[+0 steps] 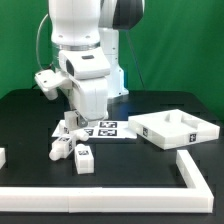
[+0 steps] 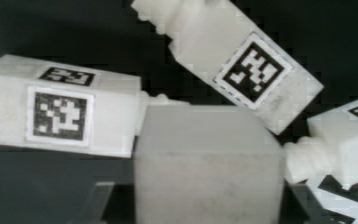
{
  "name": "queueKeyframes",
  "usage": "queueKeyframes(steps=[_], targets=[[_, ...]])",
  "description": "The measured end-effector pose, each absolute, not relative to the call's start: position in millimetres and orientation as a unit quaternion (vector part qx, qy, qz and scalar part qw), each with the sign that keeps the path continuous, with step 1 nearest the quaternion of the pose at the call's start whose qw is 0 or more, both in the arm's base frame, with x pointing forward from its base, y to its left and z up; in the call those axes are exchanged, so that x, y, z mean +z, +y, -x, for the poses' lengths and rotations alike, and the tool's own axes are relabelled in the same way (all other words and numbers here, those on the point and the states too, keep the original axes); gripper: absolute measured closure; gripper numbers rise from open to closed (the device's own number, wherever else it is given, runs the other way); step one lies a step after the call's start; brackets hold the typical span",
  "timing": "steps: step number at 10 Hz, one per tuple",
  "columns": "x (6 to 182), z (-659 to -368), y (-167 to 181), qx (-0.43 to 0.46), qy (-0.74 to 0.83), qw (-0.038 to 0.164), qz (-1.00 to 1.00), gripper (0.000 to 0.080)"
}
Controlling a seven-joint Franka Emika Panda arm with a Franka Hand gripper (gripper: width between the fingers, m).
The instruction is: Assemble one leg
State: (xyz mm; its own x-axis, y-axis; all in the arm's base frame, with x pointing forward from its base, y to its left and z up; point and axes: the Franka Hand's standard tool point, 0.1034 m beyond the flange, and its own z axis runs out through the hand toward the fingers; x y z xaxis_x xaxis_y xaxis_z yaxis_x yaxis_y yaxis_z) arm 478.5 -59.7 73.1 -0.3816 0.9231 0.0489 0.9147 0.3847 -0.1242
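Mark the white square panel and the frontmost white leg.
Large flat white square panel [image 1: 150,134], exterior view: near rim wall.
Short chunky white plastic leg [image 1: 85,159], exterior view: middle of body.

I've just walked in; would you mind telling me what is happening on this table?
The arm is bent low over the table, with its gripper right above a cluster of legs beside the marker board. The wrist view shows tagged legs crowded close, but not whether the fingers hold one. Two more legs lie loose nearer the camera. The panel sits apart at the exterior view's right.
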Motion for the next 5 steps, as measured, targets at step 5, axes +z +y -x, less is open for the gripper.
queueKeyframes(steps=[5], targets=[[41.2, -469.0, -153.8, 0.042, -0.86, 0.077, 0.503, 0.0522]])
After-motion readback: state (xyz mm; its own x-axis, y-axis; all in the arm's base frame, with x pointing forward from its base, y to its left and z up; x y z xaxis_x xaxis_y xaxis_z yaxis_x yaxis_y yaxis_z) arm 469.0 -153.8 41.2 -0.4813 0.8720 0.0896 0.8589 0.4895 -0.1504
